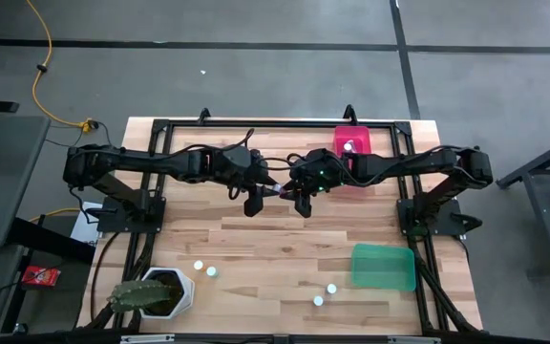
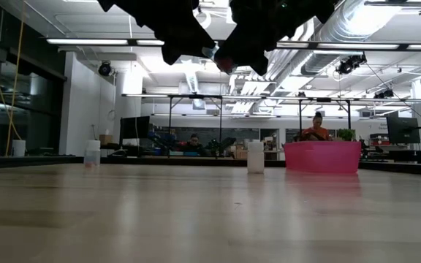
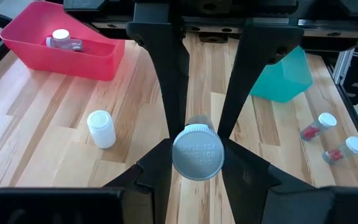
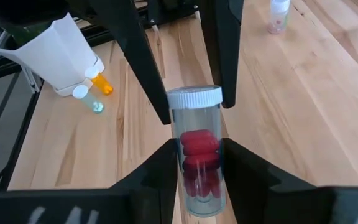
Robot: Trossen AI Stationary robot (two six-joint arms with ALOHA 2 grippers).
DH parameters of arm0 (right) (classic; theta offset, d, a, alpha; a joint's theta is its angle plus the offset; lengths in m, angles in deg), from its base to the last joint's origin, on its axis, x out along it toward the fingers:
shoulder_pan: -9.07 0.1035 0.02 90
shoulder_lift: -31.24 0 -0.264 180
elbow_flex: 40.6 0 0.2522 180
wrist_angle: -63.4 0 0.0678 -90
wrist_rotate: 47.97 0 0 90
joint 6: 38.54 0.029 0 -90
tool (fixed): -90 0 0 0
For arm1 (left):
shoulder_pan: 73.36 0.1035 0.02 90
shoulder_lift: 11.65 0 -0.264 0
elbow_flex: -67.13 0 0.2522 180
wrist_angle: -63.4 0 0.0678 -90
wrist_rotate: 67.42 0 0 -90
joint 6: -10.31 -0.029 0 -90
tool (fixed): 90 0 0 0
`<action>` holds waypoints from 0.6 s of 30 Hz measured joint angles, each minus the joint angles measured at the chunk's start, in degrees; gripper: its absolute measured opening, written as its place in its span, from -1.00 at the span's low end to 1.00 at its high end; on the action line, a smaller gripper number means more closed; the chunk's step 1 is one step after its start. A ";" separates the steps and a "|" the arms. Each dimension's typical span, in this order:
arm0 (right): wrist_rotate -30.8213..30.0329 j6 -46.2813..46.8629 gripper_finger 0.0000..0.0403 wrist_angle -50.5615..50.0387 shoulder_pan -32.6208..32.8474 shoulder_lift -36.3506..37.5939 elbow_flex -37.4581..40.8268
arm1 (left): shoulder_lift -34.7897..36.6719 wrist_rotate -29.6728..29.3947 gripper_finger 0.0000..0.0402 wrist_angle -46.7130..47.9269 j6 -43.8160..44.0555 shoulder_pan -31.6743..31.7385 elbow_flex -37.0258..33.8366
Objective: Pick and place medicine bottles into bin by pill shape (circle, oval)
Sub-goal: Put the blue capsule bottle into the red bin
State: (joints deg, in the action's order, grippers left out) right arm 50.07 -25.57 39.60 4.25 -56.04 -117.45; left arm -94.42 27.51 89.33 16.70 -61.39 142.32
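Note:
Both grippers meet above the table's middle on one clear medicine bottle point(image 4: 197, 149) with red oval pills and a white cap point(image 3: 197, 152). It also shows in the high view point(image 1: 280, 191). My left gripper point(image 1: 256, 201) comes from the left and my right gripper point(image 1: 301, 199) from the right; each is shut on the bottle. The pink bin point(image 1: 351, 161) at the far side holds two bottles point(image 1: 349, 146). The green bin point(image 1: 383, 266) stands near right. Several bottles point(image 1: 212, 272) point(image 1: 331, 289) stand on the near table. My left gripper pinches the bottle's cap end point(image 3: 178, 163) between its two fingers, coming from the table's left along the bottle, so the cap faces its wrist camera. The bottle is lifted clear of the table. My right gripper pinches the clear body near its base point(image 4: 185, 180) between its two fingers, coming from the table's right along the bottle. The bottle lies between the two grippers, cap away from the right wrist.
A white plant pot point(image 1: 156, 291) with a cactus stands at the near left corner, with an orange bottle point(image 4: 101, 84) and a clear one point(image 4: 89, 99) beside it. A white bottle point(image 3: 101, 129) stands upright near the pink bin. Two red-pill bottles point(image 3: 319, 124) point(image 3: 344, 149) stand by the green bin.

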 joint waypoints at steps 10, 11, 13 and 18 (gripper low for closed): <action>0.12 0.02 -0.49 0.03 -0.05 0.00 0.00 | 0.04 1.60 -0.41 0.02 0.97 0.03 -0.04; 0.24 0.02 -0.49 0.07 -0.07 0.00 0.00 | 0.04 2.06 -0.38 0.02 1.44 0.09 -0.04; 0.22 -0.06 -0.49 0.04 -0.09 0.02 0.00 | 0.04 2.78 -0.30 0.02 2.48 0.13 -0.04; 0.06 -1.45 -0.49 -0.23 -0.15 0.41 0.07 | 0.19 3.56 -0.09 0.05 3.91 0.13 -0.04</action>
State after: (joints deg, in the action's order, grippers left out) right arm 50.12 -27.02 39.37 4.10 -55.63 -117.38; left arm -94.22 31.07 89.38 20.61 -61.26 142.27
